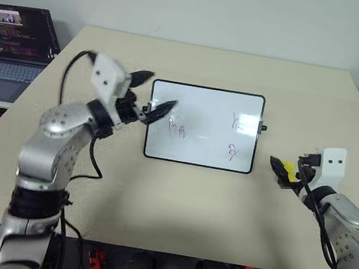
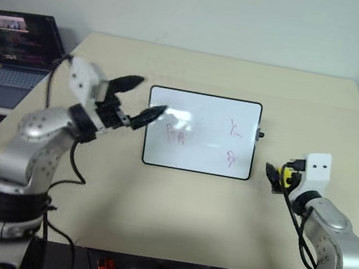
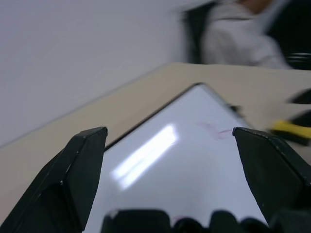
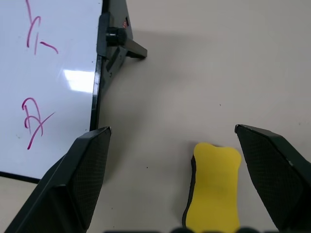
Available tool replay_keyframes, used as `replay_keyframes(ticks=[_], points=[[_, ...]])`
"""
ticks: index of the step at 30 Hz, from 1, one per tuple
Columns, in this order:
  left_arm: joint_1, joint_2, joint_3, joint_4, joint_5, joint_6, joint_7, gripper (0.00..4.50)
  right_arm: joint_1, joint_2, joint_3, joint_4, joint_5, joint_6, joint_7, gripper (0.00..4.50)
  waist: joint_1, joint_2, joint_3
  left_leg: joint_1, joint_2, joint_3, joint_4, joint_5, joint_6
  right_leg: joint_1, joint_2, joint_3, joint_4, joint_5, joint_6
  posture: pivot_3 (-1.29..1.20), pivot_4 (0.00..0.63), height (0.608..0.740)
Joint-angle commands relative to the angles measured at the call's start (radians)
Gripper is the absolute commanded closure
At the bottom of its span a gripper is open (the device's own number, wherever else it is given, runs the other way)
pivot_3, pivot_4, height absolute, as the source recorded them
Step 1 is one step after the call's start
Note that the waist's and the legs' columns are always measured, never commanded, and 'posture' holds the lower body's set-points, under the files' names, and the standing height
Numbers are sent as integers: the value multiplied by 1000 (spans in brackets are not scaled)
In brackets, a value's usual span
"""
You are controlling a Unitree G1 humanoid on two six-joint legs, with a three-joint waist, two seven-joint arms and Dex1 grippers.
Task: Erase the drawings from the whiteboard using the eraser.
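The whiteboard (image 1: 204,126) stands propped up in the middle of the tan table (image 1: 177,201), black-framed and glossy. It carries three small red drawings: one on the left part (image 1: 176,131) and two near the right edge (image 1: 236,121), (image 1: 232,153). My left gripper (image 1: 152,94) hovers open above the board's left edge, pointing across it. The yellow eraser (image 4: 215,187) lies on the table just right of the board. My right gripper (image 4: 172,130) is open around it, with a gap showing on each side of the eraser.
An open laptop (image 1: 11,44) sits on a lower side table beyond the left table edge. A black knob and foot (image 4: 116,36) stick out from the board's right side. A person in grey (image 3: 243,34) sits beyond the table's right end.
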State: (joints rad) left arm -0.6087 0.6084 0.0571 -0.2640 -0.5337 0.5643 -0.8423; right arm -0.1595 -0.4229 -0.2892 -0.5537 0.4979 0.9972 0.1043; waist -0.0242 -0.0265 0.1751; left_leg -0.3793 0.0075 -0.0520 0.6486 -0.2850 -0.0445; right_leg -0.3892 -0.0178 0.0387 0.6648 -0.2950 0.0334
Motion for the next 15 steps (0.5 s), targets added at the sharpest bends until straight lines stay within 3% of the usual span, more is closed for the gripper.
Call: replay_keyframes(ticks=[1, 8, 15], points=[[-87, 14, -63, 11, -104, 64, -174, 0, -21, 8, -33, 3, -25, 19, -47, 40, -3, 0, 0, 0, 0, 0, 0, 0, 0, 0, 0, 0, -1, 0, 0, 0, 150, 740], [-170, 11, -183, 34, -84, 35, -352, 0, 5, 25, -25, 85, -60, -16, -41, 40, -7, 0, 0, -1, 0, 1, -1, 0, 0, -1, 0, 1, -1, 0, 0, 0, 150, 740], [-95, 59, -234, 49, 39, -98, -418, 0, -1, 46, -17, 131, -82, -56, -37, 40, -9, 1, 0, 0, 1, 1, 0, 0, 1, -1, 1, 2, 1, 0, 0, 0, 150, 740]])
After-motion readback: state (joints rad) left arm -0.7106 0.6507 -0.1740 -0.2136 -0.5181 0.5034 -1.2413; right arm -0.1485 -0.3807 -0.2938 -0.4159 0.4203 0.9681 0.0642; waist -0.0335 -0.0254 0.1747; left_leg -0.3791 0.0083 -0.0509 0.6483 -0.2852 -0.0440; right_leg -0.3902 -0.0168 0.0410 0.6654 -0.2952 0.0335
